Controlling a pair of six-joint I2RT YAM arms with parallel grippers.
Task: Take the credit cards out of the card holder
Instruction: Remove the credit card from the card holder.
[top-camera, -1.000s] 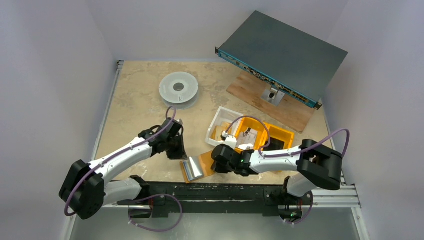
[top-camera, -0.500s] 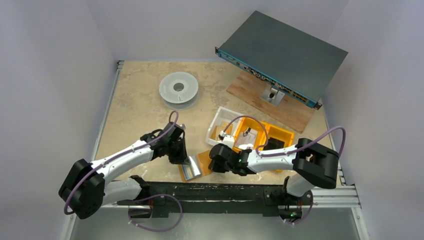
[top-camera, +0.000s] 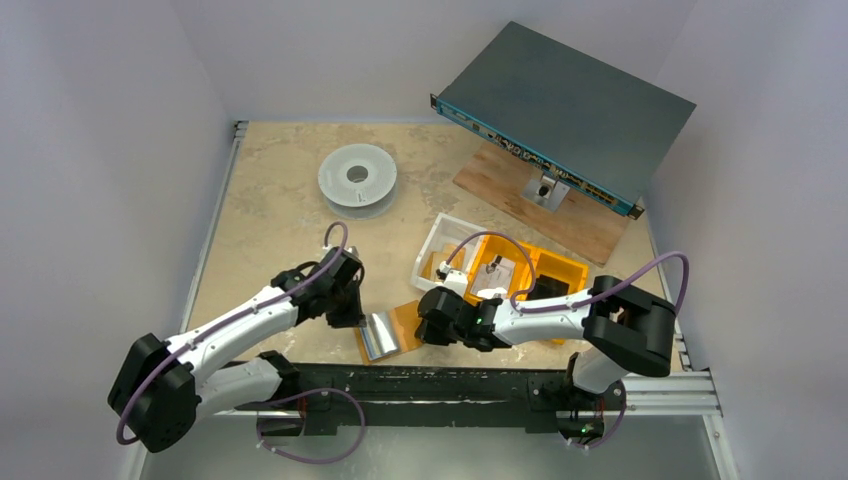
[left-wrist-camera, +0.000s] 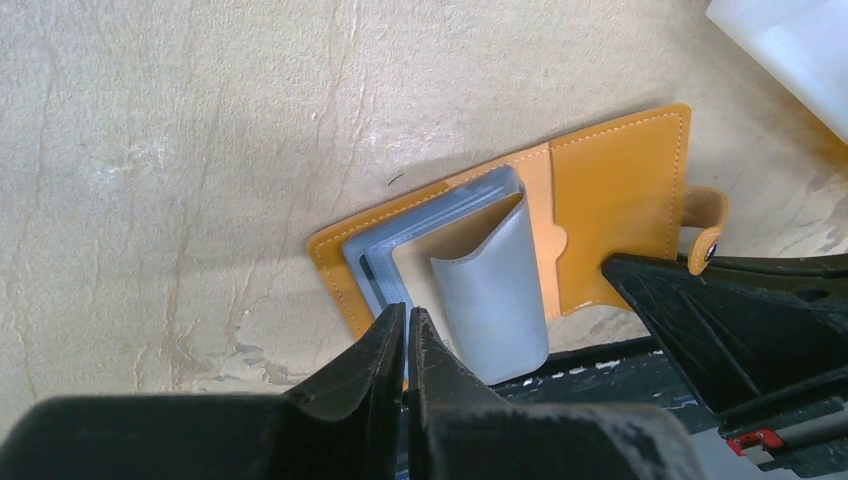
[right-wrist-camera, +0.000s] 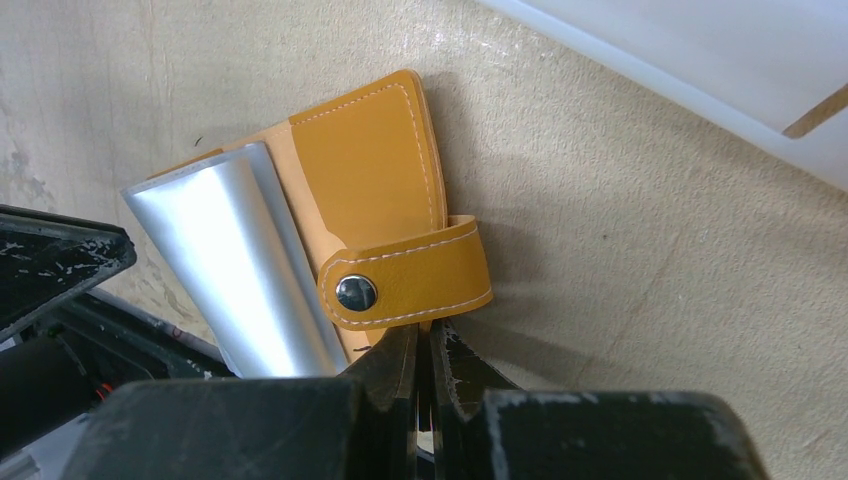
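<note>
The card holder (top-camera: 408, 318) lies open on the table near the front edge, mustard-orange, with a strap tab and snap (right-wrist-camera: 357, 292). A stack of grey-blue credit cards (left-wrist-camera: 375, 262) pokes out of its left half (left-wrist-camera: 335, 268) beside a curled silver flap (left-wrist-camera: 490, 290). My left gripper (left-wrist-camera: 407, 312) is shut apart from a hairline slit, its tips at the near corner of the card stack; I see nothing clearly held. My right gripper (right-wrist-camera: 420, 345) is shut on the holder's edge just under the strap. From above, the left gripper (top-camera: 352, 318) and right gripper (top-camera: 425, 325) flank the holder.
A white bin (top-camera: 445, 245) and orange bins (top-camera: 555, 270) stand just behind the right arm. A white spool (top-camera: 357, 178) sits far left. A grey rack unit (top-camera: 565, 110) rests on a wooden board (top-camera: 560, 215). The black rail (top-camera: 450, 380) runs along the front edge.
My left gripper came down and right to the holder's left edge, then drew back slightly left. The holder and right gripper shifted a little to the left.
</note>
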